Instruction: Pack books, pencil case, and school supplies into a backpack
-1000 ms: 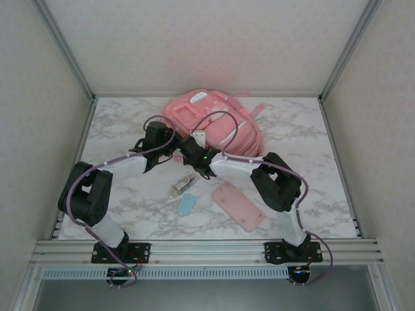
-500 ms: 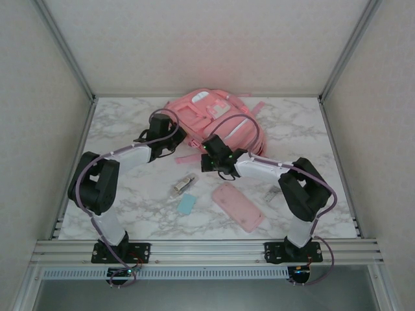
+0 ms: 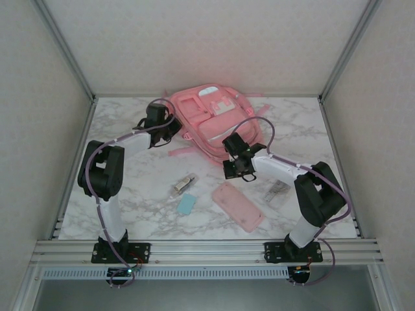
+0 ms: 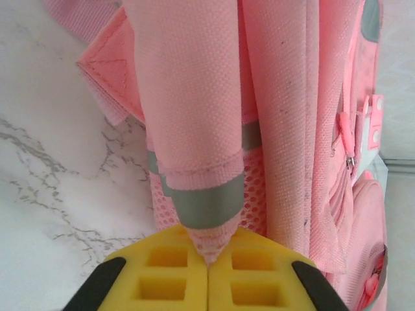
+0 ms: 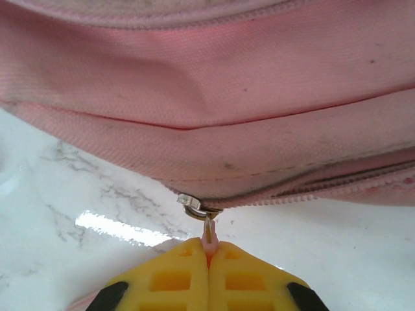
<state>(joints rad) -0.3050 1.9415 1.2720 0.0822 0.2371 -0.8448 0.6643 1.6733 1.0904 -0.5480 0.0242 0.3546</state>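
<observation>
On the far bench [image 3: 295, 123], backpack [image 3: 217, 123]: pink woven fabric.
Left claw [image 4: 207, 258]: arm stretched forward, pinching a grey-banded fold of the backpack's side.
Right claw [image 5: 207, 251]: elbow bent, pinching the small zipper pull [image 5: 208, 231].

Nothing can be read here: no text, label, brand, number or sign is legible on any surface. The backpack [image 3: 217, 120] has pale patches [image 3: 209, 92] on its front in the top view, but they are too small to show any lettering. The close wrist views of its fabric show no print either.
</observation>
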